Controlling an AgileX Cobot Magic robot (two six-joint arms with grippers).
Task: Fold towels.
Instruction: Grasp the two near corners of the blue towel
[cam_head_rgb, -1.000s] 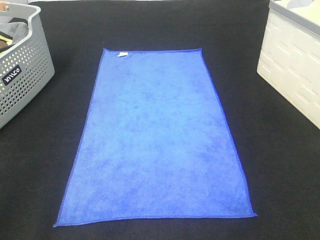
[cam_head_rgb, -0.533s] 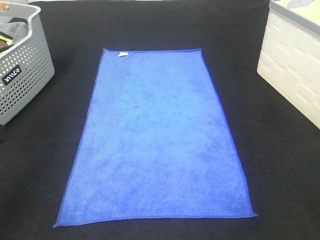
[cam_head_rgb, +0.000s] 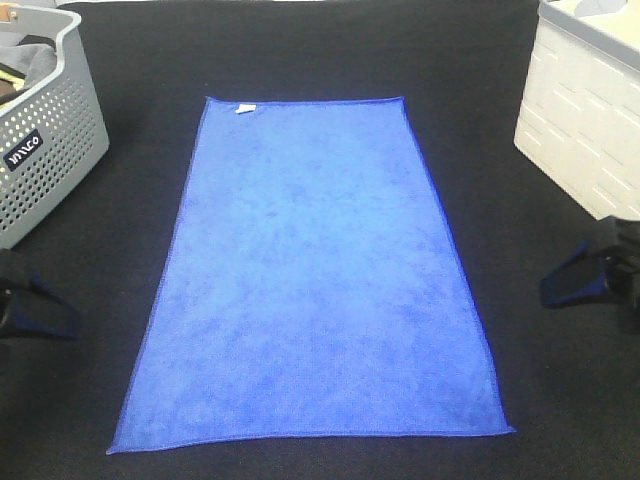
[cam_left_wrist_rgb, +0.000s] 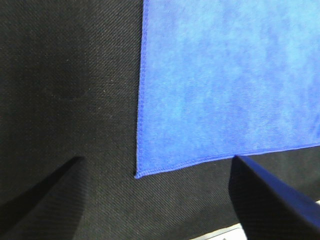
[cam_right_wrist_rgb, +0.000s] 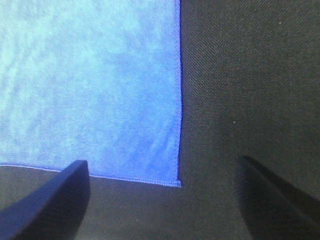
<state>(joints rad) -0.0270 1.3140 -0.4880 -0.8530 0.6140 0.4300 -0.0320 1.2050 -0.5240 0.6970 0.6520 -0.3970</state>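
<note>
The towel (cam_head_rgb: 315, 280) lies flat on the counter (cam_head_rgb: 300, 50). The left claw (cam_left_wrist_rgb: 156, 162) and right claw (cam_right_wrist_rgb: 162, 161) hover wide and empty above its near corners. Likely step: first fold; next, lower and pinch both corners.

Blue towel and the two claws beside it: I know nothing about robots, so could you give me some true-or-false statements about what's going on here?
1. The blue towel lies spread flat, unfolded, on the black tabletop. True.
2. The left gripper is clamped on a towel corner. False: its jaws stand open by a near corner and grip nothing.
3. The towel's white tag is at a far corner, on the side of the grey perforated basket. True.
4. The towel hangs over the white crate. False: the crate stands apart, to the towel's right.
5. The right gripper is open and empty. True.
</note>
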